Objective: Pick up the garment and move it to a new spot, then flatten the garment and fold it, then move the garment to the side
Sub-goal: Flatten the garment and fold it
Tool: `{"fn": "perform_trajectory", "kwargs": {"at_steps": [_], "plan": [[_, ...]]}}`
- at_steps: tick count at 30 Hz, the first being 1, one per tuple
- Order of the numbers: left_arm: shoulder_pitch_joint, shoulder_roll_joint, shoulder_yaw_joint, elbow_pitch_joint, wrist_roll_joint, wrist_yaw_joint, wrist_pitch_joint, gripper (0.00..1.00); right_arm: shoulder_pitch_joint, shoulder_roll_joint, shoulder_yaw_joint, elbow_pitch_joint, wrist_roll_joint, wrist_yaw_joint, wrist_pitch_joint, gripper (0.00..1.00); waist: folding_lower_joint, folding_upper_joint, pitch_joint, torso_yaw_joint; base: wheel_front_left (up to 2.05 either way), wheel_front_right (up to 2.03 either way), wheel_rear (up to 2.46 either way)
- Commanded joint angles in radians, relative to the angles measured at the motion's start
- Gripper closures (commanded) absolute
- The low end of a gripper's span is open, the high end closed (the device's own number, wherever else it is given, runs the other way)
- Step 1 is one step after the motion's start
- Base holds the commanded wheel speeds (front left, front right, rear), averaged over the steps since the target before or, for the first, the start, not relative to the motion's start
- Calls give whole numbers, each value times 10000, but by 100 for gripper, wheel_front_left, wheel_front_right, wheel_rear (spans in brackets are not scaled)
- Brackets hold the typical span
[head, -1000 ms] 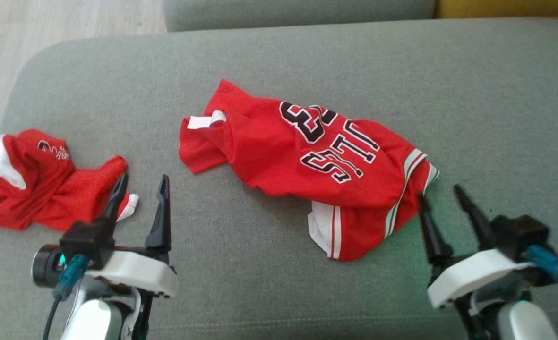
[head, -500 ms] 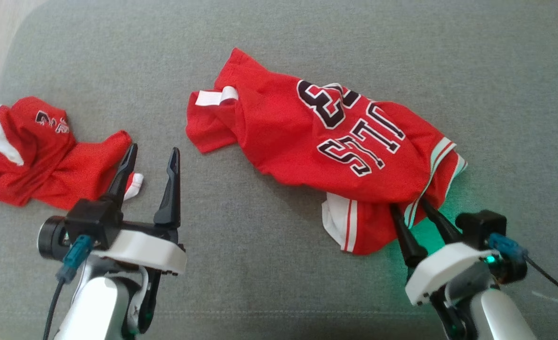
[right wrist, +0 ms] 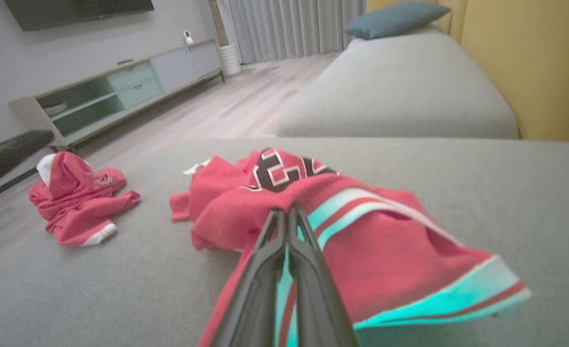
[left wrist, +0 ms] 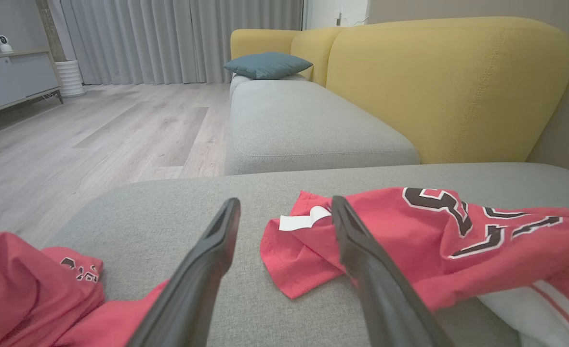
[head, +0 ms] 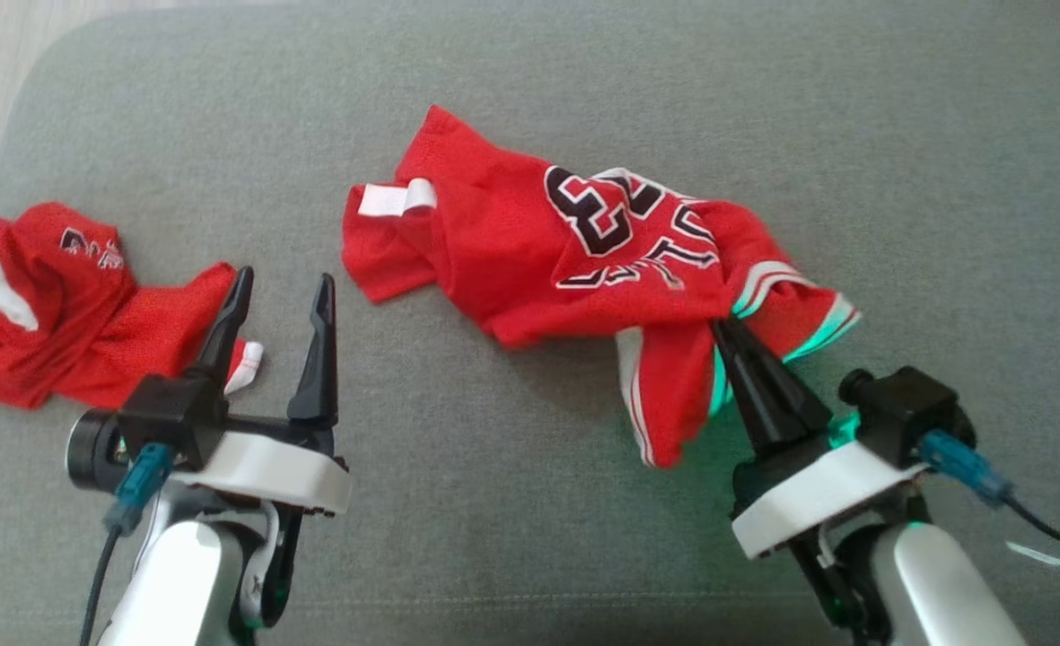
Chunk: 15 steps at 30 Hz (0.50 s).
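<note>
Grey sofa cushion (head: 494, 520) bears a red jersey (head: 503, 260), its near-right hem pinched by the right gripper (head: 724, 327), jaws clamped on cloth. The left gripper (head: 284, 280) stands wide and empty. This looks like the pickup step; next, lift clear and carry.

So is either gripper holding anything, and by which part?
The right gripper is shut on the red jersey, pinching its striped edge; the left gripper holds nothing.

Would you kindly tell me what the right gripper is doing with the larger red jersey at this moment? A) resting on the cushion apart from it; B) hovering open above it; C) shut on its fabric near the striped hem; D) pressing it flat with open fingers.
C: the right gripper has its two fingers pressed together, with the jersey bunched at their tips.
</note>
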Motion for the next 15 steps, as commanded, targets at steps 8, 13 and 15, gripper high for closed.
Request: {"fn": "perform_trajectory", "kwargs": {"at_steps": [8,13,15], "plan": [[-267,179,433,-368,-54,184,-77,0,-754,-694,805,-3402,393,75,322,100,0,0,-122,-224,0,0,0],[-387,165,405,-422,-57,199,-115,0,-1218,-870,510,-4066,594,75,685,100,0,0,80,-213,0,0,0],[-494,138,368,-442,-60,185,-144,0,-1486,-964,181,-3992,616,75,761,100,0,0,251,-170,0,0,0]]}}
